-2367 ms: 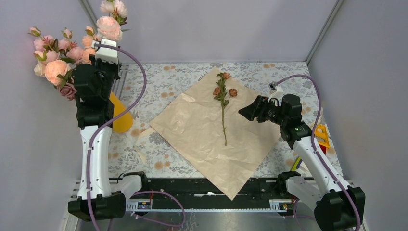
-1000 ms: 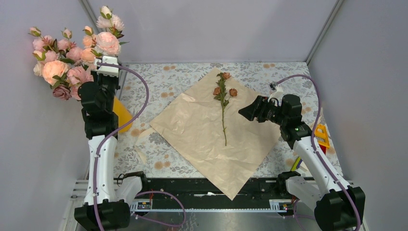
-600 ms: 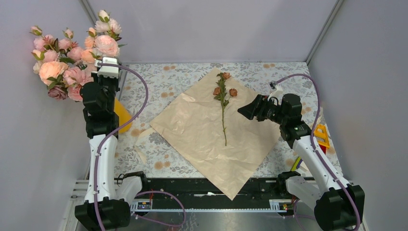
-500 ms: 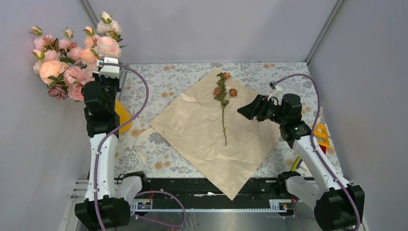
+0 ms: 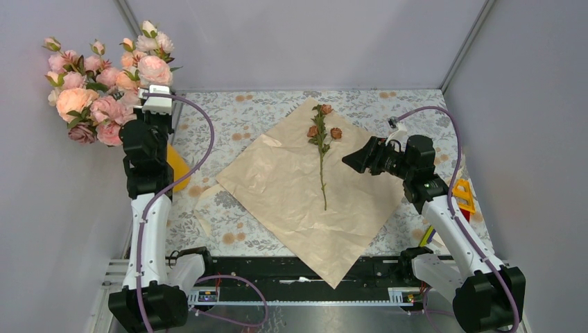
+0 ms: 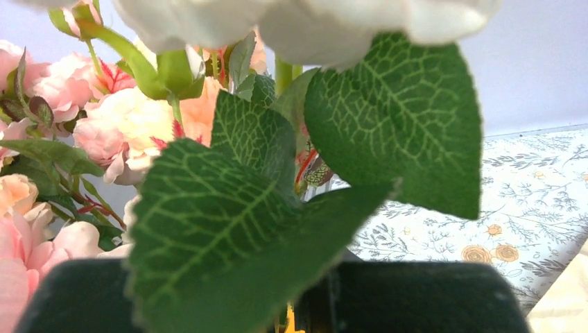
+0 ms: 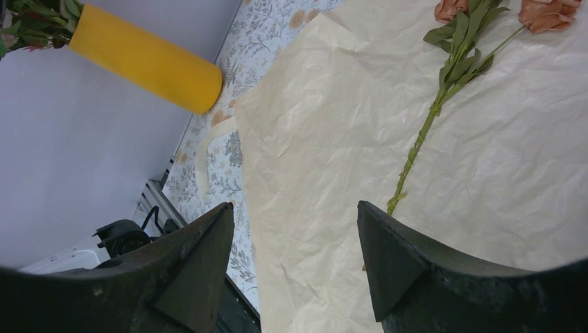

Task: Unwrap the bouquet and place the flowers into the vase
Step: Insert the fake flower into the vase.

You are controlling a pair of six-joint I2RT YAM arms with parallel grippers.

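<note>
At the far left, the left fingers [image 6: 423, 302] are pressed nearly together on a stem of white and pale pink blooms, beside a big bunch of pale pink and peach roses [image 5: 97, 83], which stands in the yellow vase [image 5: 177, 170] on the flowered tabletop [image 5: 229, 125]. Whether the held stem reaches into the vase cannot be told. Right of centre, the right fingers [image 7: 191, 267] are spread wide and hold nothing, hovering over the right part of the flattened peach paper [image 5: 284, 201]. The flowers [image 5: 322, 163] lie on that paper, blooms at the far end, well apart from the vase.
</note>
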